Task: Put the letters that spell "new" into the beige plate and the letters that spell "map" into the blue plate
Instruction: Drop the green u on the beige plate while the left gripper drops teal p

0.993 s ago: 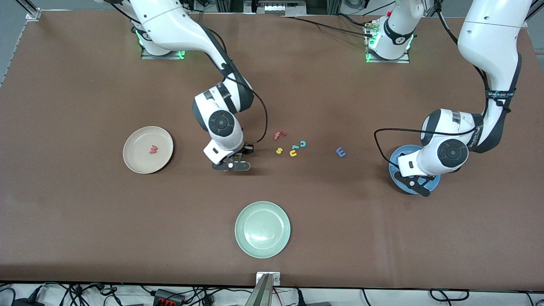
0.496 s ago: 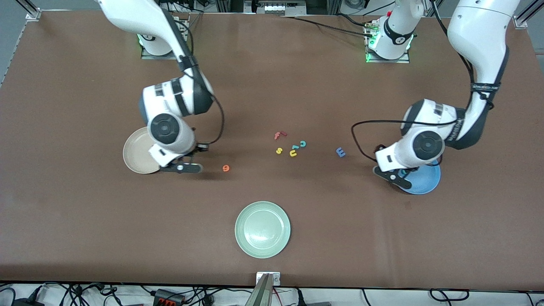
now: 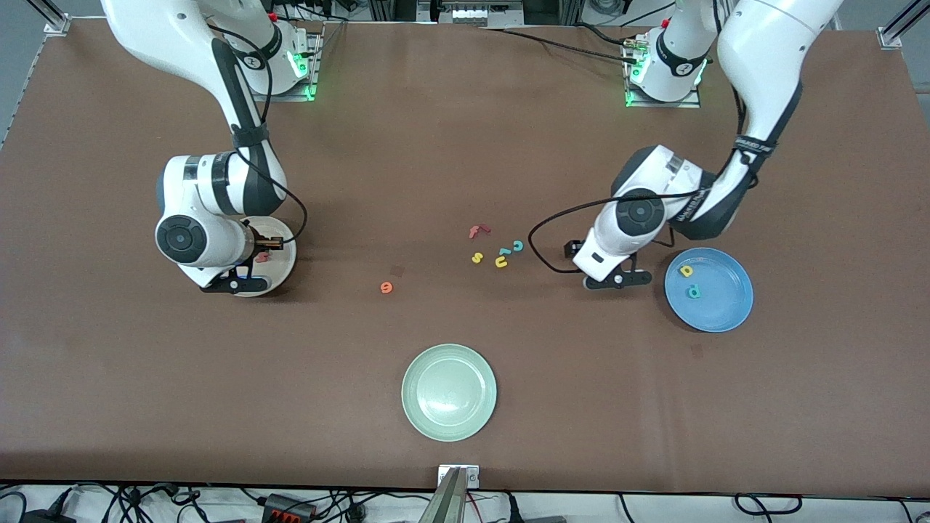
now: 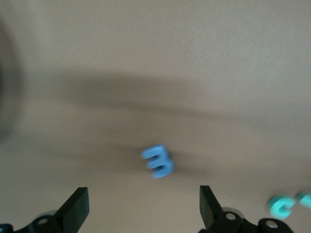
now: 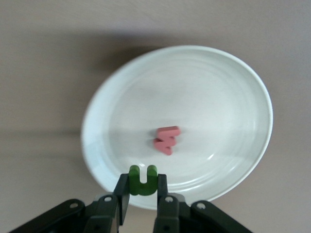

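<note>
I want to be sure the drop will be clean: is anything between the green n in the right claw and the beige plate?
Nothing visible. The right claw is shut on the green n over the rim of the beige plate. The red-pink w lies in the plate's middle, clear of the n.

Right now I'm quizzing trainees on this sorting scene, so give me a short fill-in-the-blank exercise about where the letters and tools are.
1. The right tool holds the green n over the ____ plate.
2. The letter already lying in that beige plate is the red-pink ____.
3. The left tool is open over the blue ____.
4. The blue plate holds ____ letters.

Missing words: beige; w; m; two
</note>
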